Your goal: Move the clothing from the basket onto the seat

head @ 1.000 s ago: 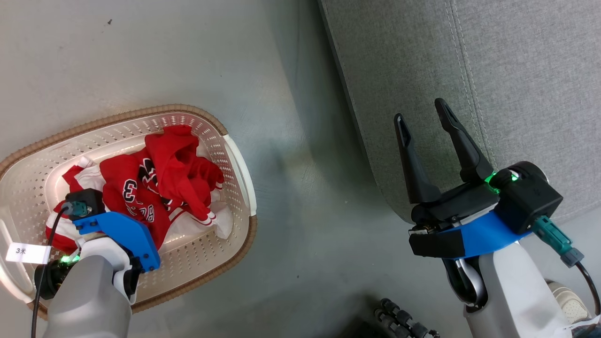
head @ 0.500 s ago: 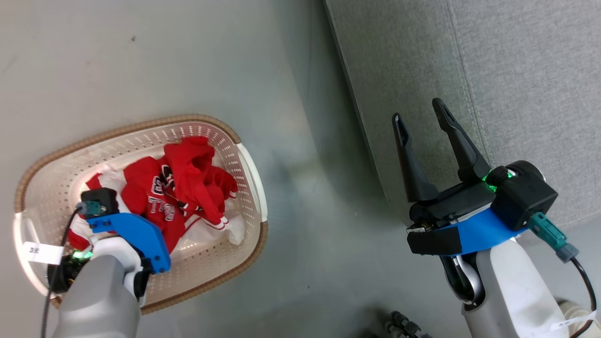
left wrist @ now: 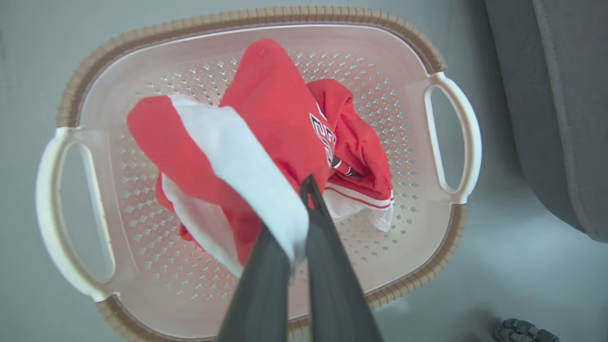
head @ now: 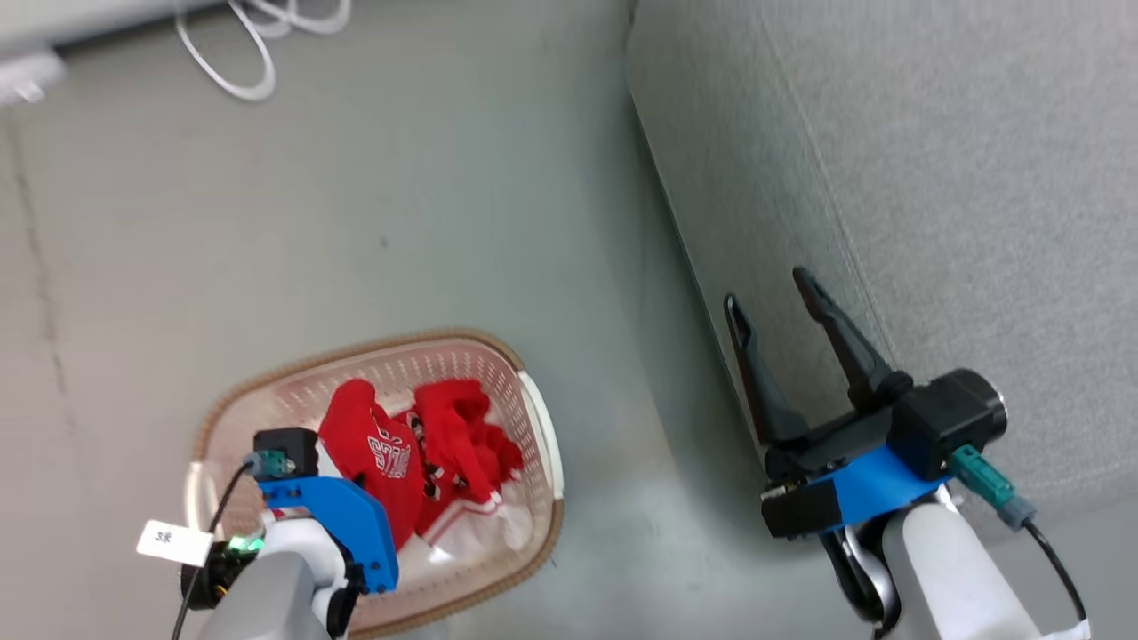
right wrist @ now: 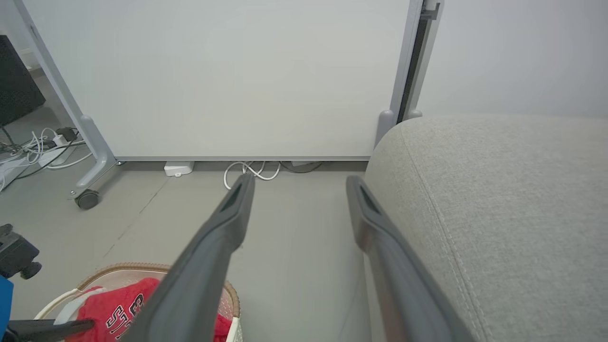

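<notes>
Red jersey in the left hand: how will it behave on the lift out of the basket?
Likely floppy: the red jersey drapes in folds from the shut left hand. Probably light, being bunched thin fabric. It overlaps the second garment, so it may drag that along over the basket rim.

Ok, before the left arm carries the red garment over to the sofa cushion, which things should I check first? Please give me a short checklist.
1. Grip: the left gripper is shut on the red garment with white lining: ok.
2. Held piece is free of the second red garment: cannot tell; the two overlap in the left wrist view.
3. Hanging fabric is above the rim of the laundry basket: cannot tell.
4. The sofa cushion has bare fabric to land on: ok.
5. The right gripper is open and holds nothing: ok.
</notes>
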Robot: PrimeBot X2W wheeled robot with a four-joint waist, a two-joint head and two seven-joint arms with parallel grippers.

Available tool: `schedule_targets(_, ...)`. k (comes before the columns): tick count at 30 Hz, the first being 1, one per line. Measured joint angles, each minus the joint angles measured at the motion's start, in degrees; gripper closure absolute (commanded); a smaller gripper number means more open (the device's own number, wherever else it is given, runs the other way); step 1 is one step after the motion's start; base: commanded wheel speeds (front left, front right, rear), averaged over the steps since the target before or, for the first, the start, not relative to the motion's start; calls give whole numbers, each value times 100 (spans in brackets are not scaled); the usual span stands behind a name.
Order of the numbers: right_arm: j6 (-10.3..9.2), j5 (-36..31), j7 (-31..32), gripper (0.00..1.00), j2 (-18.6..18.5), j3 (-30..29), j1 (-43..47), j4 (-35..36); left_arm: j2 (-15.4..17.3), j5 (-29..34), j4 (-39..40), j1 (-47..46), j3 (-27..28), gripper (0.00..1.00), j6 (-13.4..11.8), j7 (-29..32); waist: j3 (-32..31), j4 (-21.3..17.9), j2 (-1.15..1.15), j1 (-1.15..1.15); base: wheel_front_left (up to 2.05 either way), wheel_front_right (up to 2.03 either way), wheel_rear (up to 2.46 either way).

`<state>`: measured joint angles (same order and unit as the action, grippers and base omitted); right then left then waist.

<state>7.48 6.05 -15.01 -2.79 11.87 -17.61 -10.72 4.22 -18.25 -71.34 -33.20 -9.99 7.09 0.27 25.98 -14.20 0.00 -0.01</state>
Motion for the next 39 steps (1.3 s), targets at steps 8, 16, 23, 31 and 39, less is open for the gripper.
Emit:
schedule_targets(8, 0, -98, 0, 0, 0, -2, 490, -176, -116, -226, 584, 419, -825, 100, 12, -299, -1161, 325, 0, -1, 0, 0, 0)
schedule_targets(16, 0, -201, -1, 0, -2, -48, 906, -304, -134, -1177, 2006, 657, -2112, 100, 30, -209, -1932, 769, 0, -2, 0, 0, 0)
schedule_targets(23, 0, -242, 66, 0, -1, -27, 1014, -367, -90, -1644, 2949, 321, -2917, 100, 30, -57, -2273, 1098, 0, -1, 0, 0, 0)
schedule_targets(31, 0, -277, 211, 0, -1, 47, 1115, -327, -25, -2064, 3682, -241, -3438, 100, 30, 14, -2510, 1224, 0, 0, 0, 0, 0)
schedule_targets(39, 0, -303, 337, 0, -1, 153, 1140, -255, -13, -2236, 3920, -843, -3776, 100, 30, 118, -2619, 1189, 0, 1, 0, 0, 0)
